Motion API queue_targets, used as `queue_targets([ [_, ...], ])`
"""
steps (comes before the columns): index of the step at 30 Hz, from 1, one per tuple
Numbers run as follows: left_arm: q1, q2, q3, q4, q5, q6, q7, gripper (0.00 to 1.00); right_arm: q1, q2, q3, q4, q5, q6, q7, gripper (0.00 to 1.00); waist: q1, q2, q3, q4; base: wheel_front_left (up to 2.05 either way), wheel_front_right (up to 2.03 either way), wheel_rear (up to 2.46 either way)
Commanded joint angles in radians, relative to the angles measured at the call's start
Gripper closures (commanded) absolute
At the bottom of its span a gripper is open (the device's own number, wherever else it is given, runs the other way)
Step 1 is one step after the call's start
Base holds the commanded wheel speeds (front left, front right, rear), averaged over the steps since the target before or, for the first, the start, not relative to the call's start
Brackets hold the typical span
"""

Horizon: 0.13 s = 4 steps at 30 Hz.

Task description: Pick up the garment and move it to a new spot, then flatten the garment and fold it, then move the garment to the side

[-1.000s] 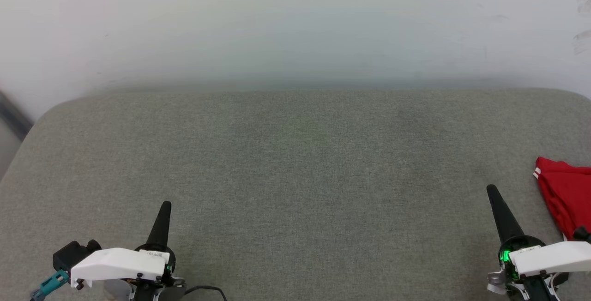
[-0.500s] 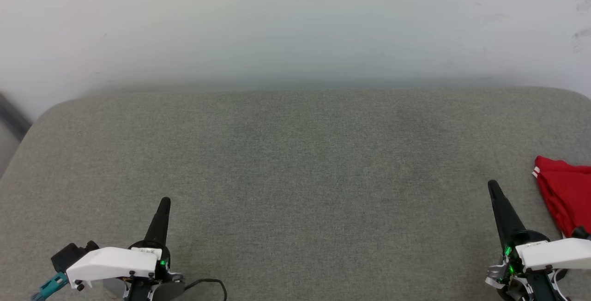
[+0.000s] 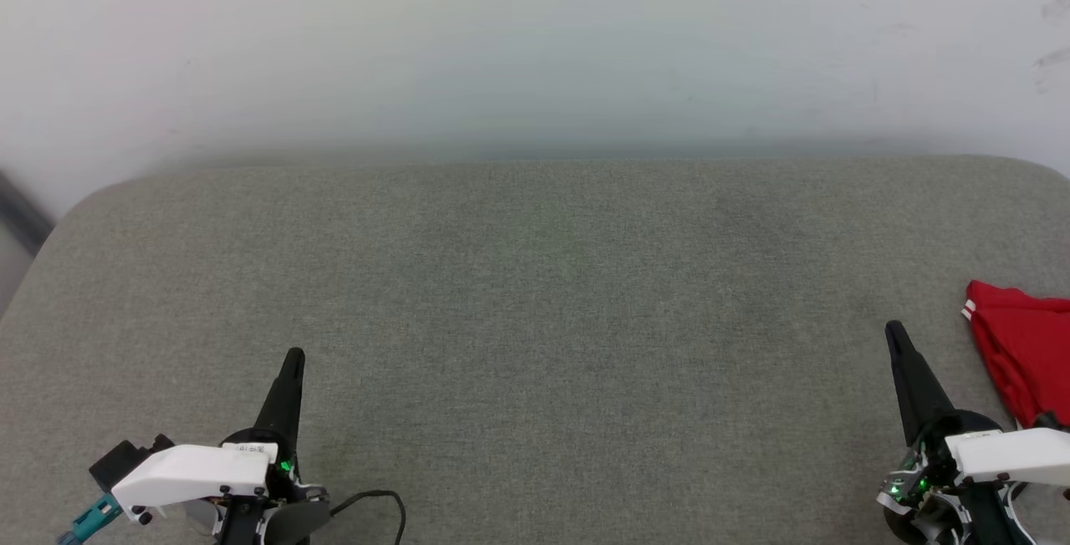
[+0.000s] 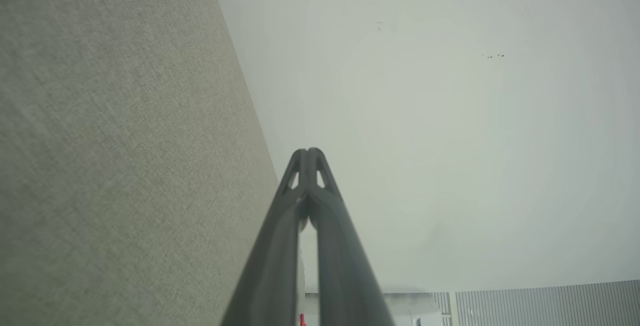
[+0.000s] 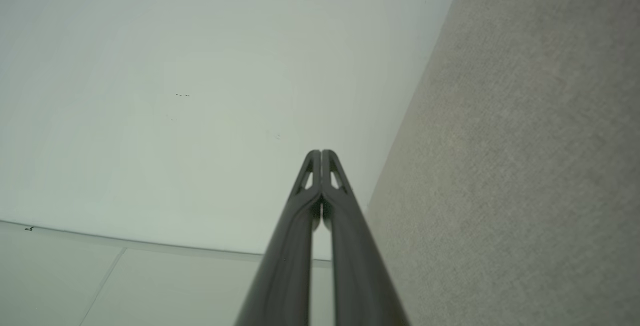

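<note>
1. 2 grippers are in the head view, both low over the grey padded surface (image 3: 535, 294), with their long dark fingers pointing toward the pale wall (image 3: 535, 43).
2. Left gripper (image 3: 293, 355): the fingers are pressed together into 1 dark spike with nothing between them. Its wrist view backs that up, the tips meeting with no gap at the end.
3. Right gripper (image 3: 894, 328): same story, jaws squeezed tight. Its wrist view shows the tips touching and nothing pinched.
4. And there's the garment (image 3: 1024, 353), a bright red heap lying on the surface. It sits off to the outer side of the right jaws, near them but apart from the fingers, and the picture's right edge cuts it.
5. A bit of white stripe trim (image 3: 970, 309) marks the garment's corner nearest the right fingertips, a touch ahead of them.
6. The garment's lower end runs behind the right arm's white wrist housing (image 3: 1003, 455). Whether they touch, I cannot tell.
7. The left jaws sit well apart from the garment, with the right gripper between.
8. A thin black cable (image 3: 380, 499) loops on the surface behind the left jaws, toward the inner side.
9. A green light glows at the base of each pair of fingers.
</note>
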Motion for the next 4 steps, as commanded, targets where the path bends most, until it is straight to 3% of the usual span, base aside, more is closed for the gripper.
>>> queue_targets([
  [1,-0.016,-0.005,0.005,0.001,-0.013,-0.006,0.004,1.00,-0.015,0.003,-0.002,0.003,0.015,0.000,0.001,1.00,-0.0001,0.0000,0.000,0.000,0.00,0.00,0.00],
  [4,-0.018,-0.008,0.012,0.003,-0.029,-0.011,0.011,1.00,-0.019,0.003,-0.002,0.009,0.037,0.000,0.002,1.00,-0.0001,0.0000,0.000,-0.001,0.00,0.00,0.00],
])
